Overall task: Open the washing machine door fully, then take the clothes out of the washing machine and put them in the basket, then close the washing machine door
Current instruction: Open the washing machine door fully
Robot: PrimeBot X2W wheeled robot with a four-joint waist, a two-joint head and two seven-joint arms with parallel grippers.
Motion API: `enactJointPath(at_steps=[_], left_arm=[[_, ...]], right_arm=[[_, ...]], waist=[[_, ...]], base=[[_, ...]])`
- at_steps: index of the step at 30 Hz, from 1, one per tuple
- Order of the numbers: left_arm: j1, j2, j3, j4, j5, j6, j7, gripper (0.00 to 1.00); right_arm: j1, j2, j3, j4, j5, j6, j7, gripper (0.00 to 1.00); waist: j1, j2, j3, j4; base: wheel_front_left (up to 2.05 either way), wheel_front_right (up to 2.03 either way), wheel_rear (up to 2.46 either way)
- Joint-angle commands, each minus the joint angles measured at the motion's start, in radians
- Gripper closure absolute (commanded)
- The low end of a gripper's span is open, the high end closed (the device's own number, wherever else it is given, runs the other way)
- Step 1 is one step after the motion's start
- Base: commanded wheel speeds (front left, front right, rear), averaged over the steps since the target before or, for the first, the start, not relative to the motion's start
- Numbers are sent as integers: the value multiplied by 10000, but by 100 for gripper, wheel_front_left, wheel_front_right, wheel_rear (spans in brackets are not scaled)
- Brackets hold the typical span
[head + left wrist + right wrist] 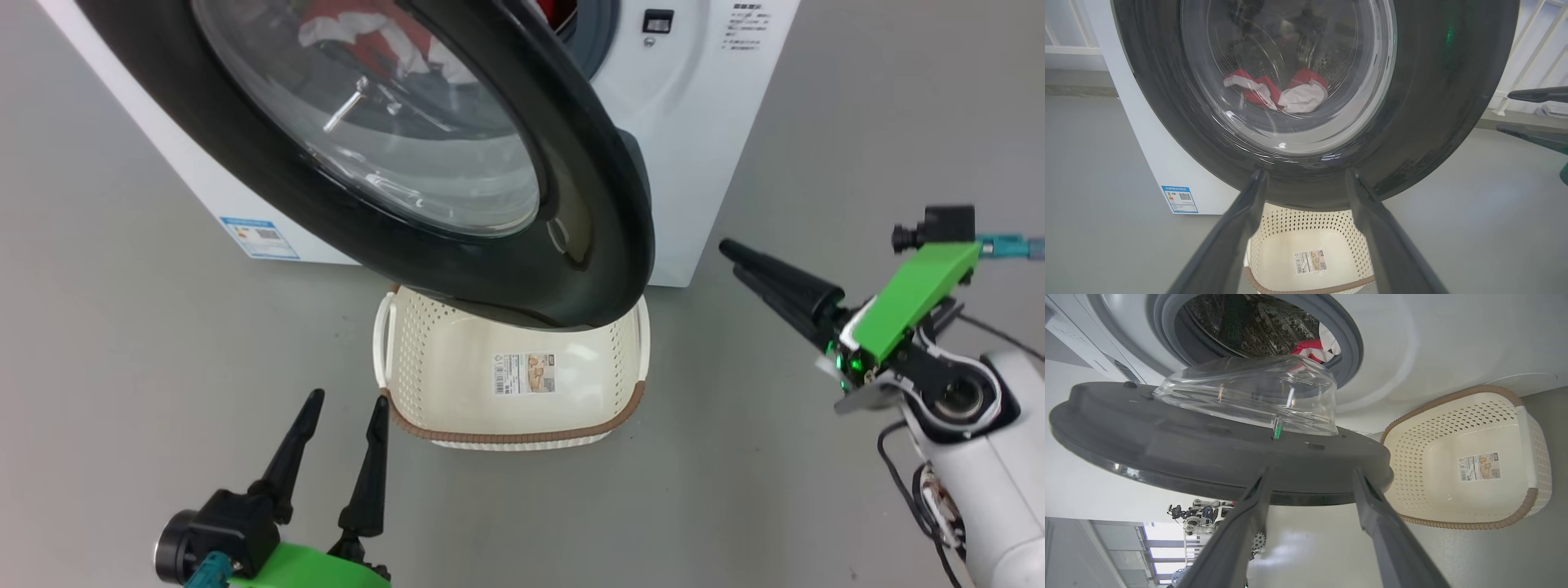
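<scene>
Fingers spread, empty, on your left gripper (348, 398) and right gripper (729, 256) | washing machine door (604, 204) ajar over basket (514, 437) | clothes (1298, 96) apparently in drum (1257, 326)

Head looks steeply down; each wrist faces the door (1433, 102) just past its fingers (1237, 232); all share the basket (506, 438).

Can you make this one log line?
washing machine door partly open | clothes in drum | basket empty | left gripper open | right gripper open

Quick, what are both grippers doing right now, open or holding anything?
Left gripper: open, holding nothing.
Right gripper: open, holding nothing, beside the washing machine door.
</scene>
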Motion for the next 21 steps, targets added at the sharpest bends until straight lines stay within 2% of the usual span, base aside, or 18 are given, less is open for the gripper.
enactJointPath(at_steps=[1,13,21], left_arm=[[115,118,366,-167,140,-82,-92,0],[323,118,617,-73,198,-122,-92,0],[387,118,744,-42,220,-141,-92,0]], right_arm=[[255,-31,14,-226,-110,77,-120,0],[1976,-79,-144,-112,-306,77,-936,0],[2707,132,75,15,-552,77,-1569,0]], waist=[[0,0,-124,-127],[0,0,-476,-542],[0,0,-511,-757]], base=[[0,0,0],[0,0,0],[0,0,0]])
